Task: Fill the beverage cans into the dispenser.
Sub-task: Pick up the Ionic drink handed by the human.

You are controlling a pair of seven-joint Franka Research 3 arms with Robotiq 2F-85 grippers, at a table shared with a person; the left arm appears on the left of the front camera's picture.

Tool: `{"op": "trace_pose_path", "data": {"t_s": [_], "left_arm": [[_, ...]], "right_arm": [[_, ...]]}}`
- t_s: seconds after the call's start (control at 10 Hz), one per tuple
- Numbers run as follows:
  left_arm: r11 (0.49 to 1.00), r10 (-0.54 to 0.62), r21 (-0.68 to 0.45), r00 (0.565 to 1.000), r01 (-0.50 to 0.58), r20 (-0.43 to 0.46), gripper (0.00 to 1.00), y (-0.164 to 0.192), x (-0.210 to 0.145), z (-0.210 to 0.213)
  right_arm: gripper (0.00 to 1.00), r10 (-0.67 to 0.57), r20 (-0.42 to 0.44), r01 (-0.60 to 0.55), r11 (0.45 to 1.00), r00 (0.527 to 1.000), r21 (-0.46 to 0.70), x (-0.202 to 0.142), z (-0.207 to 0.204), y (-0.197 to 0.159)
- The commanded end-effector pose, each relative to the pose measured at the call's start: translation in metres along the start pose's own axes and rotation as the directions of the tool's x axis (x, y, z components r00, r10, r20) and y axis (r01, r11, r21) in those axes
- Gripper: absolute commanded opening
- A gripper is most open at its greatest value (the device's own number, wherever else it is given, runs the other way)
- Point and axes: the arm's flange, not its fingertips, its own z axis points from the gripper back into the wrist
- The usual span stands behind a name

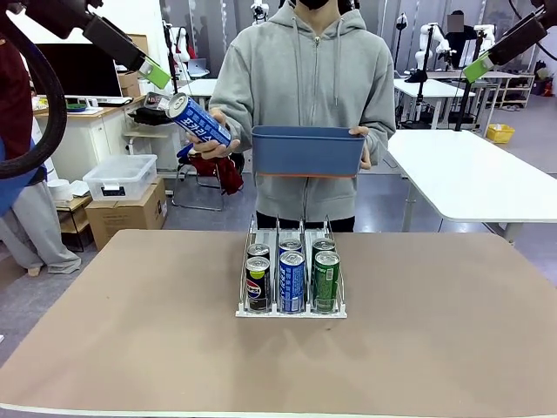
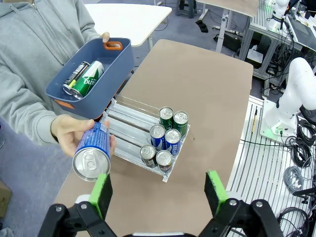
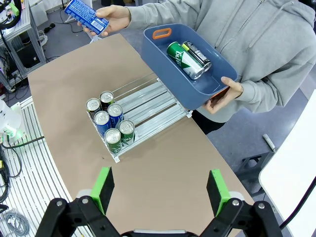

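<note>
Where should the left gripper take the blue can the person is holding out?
Probably take the blue can around its upper body, just below its silver top, coming from the robot's left. That end points at the open left gripper and is bare; the person's hand wraps the far end.

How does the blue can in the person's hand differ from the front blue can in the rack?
The held can is tilted in the person's hand, above the table; the rack can stands upright. The held can is outside the rack; the rack can sits at the front of the middle lane. Both are blue with white lettering, silver-topped.
</note>
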Motion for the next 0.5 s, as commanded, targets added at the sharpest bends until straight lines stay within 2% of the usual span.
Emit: {"op": "trace_pose_path", "data": {"t_s": [0.0,0.3,0.4], "left_arm": [[1.000,-0.004,0.004,1.000,0.004,-0.003,1.00,-0.001,0.000,0.001],[1.000,0.000,0.000,1.000,0.000,0.000,1.00,0.000,0.000,0.000],[0.979,0.051,0.197,0.999,-0.049,-0.007,1.00,0.016,0.006,-0.018]], "right_arm": [[1.00,0.004,-0.006,-0.004,1.000,1.000,-0.005,0.000,0.000,0.000],[1.00,0.004,-0.006,-0.004,1.000,1.000,-0.005,0.000,0.000,0.000],[1.00,0.004,-0.006,-0.004,1.000,1.000,-0.005,0.000,0.000,0.000]]}}
